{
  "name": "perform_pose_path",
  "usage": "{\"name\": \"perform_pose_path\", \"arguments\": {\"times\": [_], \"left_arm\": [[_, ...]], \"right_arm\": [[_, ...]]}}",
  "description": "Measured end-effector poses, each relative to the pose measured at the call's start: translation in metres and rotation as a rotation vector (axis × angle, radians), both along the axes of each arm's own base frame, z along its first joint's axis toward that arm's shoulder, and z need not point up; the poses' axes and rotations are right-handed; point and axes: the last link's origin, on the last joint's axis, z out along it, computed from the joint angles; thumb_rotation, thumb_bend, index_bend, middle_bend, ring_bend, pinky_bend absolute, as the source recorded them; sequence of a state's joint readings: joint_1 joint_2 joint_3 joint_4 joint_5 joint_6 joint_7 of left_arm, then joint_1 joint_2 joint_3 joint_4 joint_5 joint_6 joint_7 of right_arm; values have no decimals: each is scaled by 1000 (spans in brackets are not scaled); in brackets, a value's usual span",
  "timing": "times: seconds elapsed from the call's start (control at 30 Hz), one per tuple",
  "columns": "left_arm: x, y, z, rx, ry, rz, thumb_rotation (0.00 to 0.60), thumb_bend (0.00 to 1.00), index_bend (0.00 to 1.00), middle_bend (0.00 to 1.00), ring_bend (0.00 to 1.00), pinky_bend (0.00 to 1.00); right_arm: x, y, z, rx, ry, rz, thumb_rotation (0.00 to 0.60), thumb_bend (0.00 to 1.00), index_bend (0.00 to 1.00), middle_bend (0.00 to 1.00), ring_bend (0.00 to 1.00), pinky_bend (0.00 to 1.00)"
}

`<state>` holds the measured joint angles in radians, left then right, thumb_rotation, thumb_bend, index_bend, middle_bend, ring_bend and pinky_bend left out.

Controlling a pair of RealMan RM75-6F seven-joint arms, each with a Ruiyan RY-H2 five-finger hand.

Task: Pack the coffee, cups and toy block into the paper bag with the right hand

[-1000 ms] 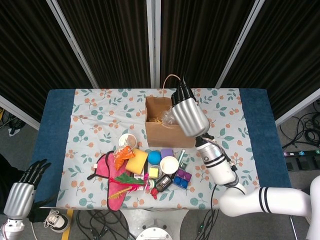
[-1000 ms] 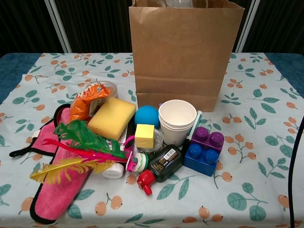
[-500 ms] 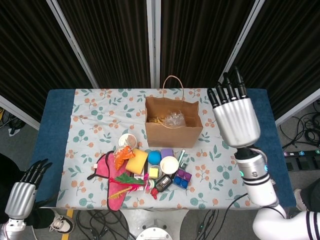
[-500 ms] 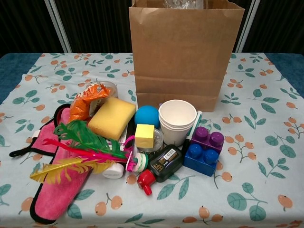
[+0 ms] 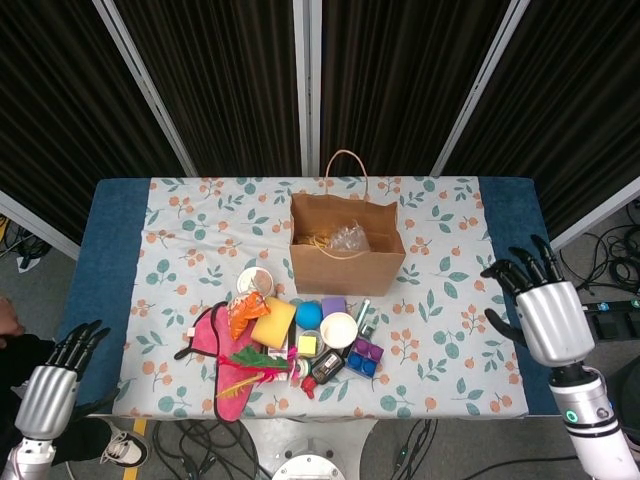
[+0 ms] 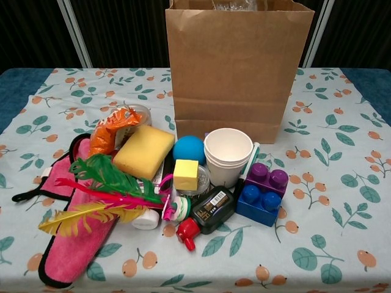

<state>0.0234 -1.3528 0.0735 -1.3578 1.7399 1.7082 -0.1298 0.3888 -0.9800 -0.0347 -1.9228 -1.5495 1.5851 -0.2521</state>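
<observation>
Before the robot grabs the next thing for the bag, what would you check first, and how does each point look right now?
1. Right hand empty, fingers apart: ok.
2. Paper bag upright, mouth open: ok.
3. Room left in the bag: cannot tell; a clear wrapper already lies inside.
4. Cups upright and reachable from above: ok.
5. Toy block free to lift: not ok, a marker is wedged between it and the cups.
6. Left hand out of the way: ok, off the table's corner.
</observation>
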Motion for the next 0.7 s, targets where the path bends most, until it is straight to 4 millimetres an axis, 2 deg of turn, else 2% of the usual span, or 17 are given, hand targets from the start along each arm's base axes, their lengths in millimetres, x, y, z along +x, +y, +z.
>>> {"name": "perform_pose_path", "arguments": {"times": [0.13, 0.23, 0.43, 0.7], "left_arm": [[-1, 0, 0, 3, 8, 2, 600, 152, 178, 195, 124, 242], [-2, 0, 1, 9, 9, 5, 600, 153, 178, 195, 124, 242], [-3, 1, 2, 14, 11, 6, 600, 152, 178, 195, 125, 242], [-4, 1, 2, 19, 16, 6, 600, 152, 178, 195, 125, 242]], "right_arm": [[-31, 11, -30, 201, -34, -40, 600, 53, 355, 355, 184, 85], [-38, 17, -58, 334, -72, -40, 600, 22, 354, 352, 180, 86], [-23, 22, -101, 476, -185, 4, 600, 0, 325, 316, 130, 62], [6, 11, -137, 474, -234, 72, 600, 0, 265, 227, 39, 0]]}}
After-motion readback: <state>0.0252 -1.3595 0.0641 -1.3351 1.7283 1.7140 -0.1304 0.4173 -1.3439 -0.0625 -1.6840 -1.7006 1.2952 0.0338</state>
